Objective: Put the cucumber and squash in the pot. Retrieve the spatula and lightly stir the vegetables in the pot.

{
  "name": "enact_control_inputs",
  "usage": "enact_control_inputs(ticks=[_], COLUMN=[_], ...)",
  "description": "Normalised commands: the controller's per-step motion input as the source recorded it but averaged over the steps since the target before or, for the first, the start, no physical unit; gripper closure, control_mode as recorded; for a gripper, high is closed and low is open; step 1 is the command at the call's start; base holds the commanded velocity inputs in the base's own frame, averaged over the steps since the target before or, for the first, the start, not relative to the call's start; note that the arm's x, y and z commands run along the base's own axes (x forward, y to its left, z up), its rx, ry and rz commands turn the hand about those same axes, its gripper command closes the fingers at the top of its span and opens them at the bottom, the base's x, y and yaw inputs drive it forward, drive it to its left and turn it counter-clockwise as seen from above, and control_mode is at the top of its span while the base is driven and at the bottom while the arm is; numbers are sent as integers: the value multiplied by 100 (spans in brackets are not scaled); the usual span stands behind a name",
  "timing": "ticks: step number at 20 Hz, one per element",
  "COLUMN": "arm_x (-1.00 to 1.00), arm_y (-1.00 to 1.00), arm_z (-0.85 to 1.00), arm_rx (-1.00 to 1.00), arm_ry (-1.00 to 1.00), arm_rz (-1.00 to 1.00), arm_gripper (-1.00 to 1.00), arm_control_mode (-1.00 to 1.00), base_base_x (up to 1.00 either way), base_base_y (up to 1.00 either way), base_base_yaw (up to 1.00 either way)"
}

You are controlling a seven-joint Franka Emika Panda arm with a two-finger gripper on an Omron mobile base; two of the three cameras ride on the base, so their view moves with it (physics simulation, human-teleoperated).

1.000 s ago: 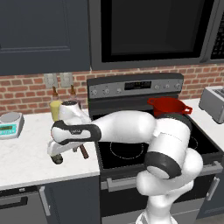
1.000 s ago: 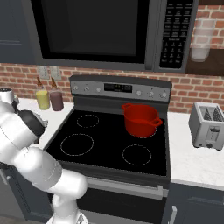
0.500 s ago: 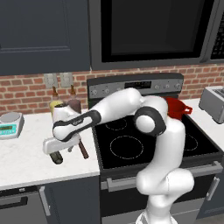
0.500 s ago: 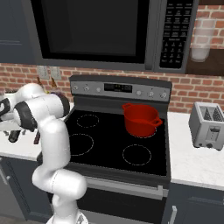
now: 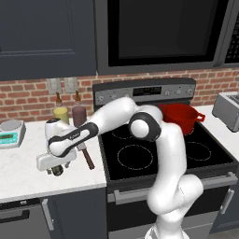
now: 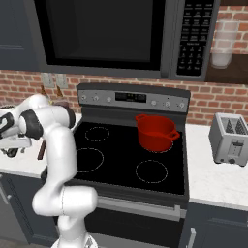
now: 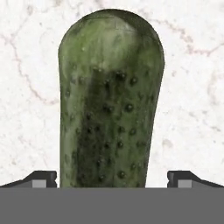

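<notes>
The dark green, bumpy cucumber (image 7: 111, 100) lies on the white marble counter, standing lengthwise in the hand view. My gripper (image 7: 111, 178) is open, one finger on each side of the cucumber's near end, with nothing gripped. In the left base view the gripper (image 5: 56, 167) hangs low over the counter left of the stove. The spatula (image 5: 87, 158) lies just right of it, its reddish-brown handle (image 6: 41, 147) pointing to the counter's front. The red pot (image 5: 179, 116) stands on the stove's back right burner (image 6: 155, 131). The squash is hidden.
Two bottles (image 5: 69, 113) stand at the brick wall behind the hand. A small scale (image 5: 10, 133) sits at the far left. A toaster (image 6: 232, 138) stands on the counter right of the black stovetop (image 5: 140, 156).
The arm's elbow has swung from the front back over the stove. The hand has moved left and toward the counter's front, down over the cucumber, jaws open throughout.
</notes>
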Motion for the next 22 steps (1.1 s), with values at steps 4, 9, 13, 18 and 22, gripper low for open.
enact_control_inputs(ticks=[4, 9, 13, 18, 22], arm_x=[-9, -50, -62, -77, -83], arm_y=[-1, -13, -25, -63, -96], arm_z=[-17, -2, 0, 50, 98], arm_rx=[0, 0, 0, 0, 0], arm_ry=[-1, -6, -7, -23, -30], arm_rz=[-6, -5, -2, 1, 10], arm_gripper=[-100, 100, 100, 100, 100], arm_control_mode=[-100, -100, -100, -100, -100], base_base_x=[0, 0, 0, 0, 0], base_base_y=[0, 0, 0, 0, 0], base_base_yaw=[0, 0, 0, 0, 0])
